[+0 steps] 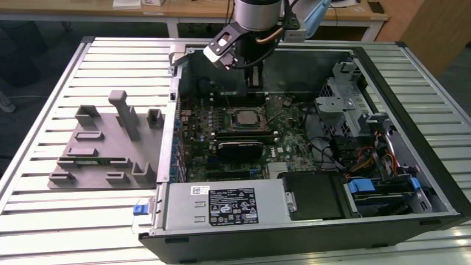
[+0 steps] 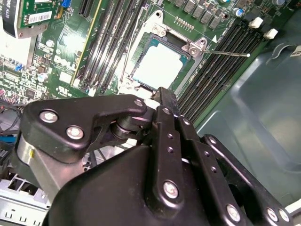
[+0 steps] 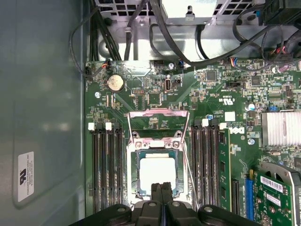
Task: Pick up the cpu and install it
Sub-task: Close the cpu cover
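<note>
I am hovering the gripper [image 3: 161, 187] low over the motherboard [image 3: 221, 94], its two fingers pinched together on nothing. The cpu [image 3: 157, 172] is sitting flat in the socket frame [image 3: 133, 162], just beyond the fingertips in both wrist views. I cannot tell whether they are touching it. Its silvery top is catching the light.

I am judging the chip light, stiff and thin, with a smooth lid likely to slip. Its underside and the socket contacts are probably fragile, so I am favouring a level grip on two opposite edges.

The hinged retention plate [image 3: 158, 123] is lying open beyond the chip, and memory slots [image 3: 106, 169] are flanking the socket. The exterior view is showing the arm reaching into the open computer case [image 1: 309, 234].
</note>
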`<state>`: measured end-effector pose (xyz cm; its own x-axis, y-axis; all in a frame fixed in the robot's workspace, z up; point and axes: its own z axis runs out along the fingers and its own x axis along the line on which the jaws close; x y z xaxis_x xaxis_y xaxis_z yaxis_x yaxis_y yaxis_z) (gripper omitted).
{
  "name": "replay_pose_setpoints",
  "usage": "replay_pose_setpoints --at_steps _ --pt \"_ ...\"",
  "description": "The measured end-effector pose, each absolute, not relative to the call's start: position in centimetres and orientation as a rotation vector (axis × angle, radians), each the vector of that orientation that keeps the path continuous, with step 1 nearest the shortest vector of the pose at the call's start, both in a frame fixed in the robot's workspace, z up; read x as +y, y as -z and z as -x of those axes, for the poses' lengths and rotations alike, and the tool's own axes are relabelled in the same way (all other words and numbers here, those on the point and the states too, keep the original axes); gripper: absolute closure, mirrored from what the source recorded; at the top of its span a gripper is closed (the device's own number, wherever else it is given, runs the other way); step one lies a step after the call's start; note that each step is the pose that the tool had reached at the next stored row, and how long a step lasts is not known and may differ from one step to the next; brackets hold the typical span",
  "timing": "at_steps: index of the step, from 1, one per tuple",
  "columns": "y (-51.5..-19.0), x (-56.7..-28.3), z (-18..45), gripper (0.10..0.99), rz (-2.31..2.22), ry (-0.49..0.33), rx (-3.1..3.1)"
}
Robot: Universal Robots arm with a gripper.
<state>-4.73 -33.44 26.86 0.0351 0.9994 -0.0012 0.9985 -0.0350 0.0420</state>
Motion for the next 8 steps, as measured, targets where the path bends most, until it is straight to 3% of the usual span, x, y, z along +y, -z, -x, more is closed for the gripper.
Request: replay_pose_setpoints --at_steps 8 --pt "-27.2 -33.44 4.62 0.98 -2.237 -0.044 2.16"
